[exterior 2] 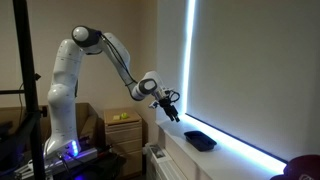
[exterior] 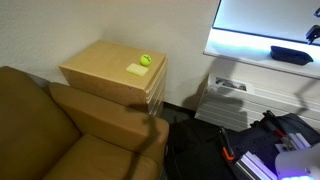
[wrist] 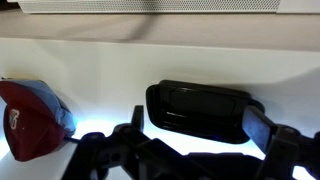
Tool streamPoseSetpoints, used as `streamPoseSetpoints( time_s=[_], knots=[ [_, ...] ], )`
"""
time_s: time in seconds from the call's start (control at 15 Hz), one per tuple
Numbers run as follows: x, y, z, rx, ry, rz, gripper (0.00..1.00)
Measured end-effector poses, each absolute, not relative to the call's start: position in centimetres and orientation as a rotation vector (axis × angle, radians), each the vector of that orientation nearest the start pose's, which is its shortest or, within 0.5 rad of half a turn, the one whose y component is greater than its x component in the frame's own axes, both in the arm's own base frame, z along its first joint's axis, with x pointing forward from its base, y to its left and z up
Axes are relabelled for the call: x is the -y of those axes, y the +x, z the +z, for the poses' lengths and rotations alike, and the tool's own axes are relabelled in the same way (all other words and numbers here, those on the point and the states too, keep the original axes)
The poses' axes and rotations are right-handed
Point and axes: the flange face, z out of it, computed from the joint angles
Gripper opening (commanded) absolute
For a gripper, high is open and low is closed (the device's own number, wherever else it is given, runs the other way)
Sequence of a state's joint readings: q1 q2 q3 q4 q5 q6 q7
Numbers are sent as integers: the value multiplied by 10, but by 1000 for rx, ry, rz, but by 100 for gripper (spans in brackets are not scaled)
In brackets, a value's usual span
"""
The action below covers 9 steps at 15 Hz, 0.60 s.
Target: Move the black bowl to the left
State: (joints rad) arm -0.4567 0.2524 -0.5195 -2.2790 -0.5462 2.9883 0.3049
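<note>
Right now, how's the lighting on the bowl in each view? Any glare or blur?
In an exterior view the light strip under the blind blows out beside the black bowl and the gripper is a silhouette; in an exterior view the black bowl is a dark blob on an overexposed sill; wrist view: black bowl clear, glare on the sill left of it.

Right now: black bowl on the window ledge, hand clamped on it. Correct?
Not quite. The black bowl is on the ledge, but the hand is not clamped on it. The exterior view shows it hanging above the bowl, apart from it, and the wrist view shows its fingers spread.
</note>
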Motion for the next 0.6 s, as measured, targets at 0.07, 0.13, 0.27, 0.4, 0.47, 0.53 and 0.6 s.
streamPoseSetpoints(
  time_s=[0.07, 0.13, 0.27, 0.4, 0.47, 0.53, 0.6],
  knots=[
    [456, 358, 293, -1344, -3277, -573, 100],
    [465, 367, 285, -1432, -3219, -579, 100],
    [476, 390, 274, -1533, -3109, -588, 100],
    [485, 414, 279, -1511, -3043, -601, 100],
    [489, 425, 290, -1459, -3033, -633, 100],
    [495, 433, 306, -1398, -3035, -668, 100],
    [499, 436, 316, -1390, -3033, -693, 100]
  ],
)
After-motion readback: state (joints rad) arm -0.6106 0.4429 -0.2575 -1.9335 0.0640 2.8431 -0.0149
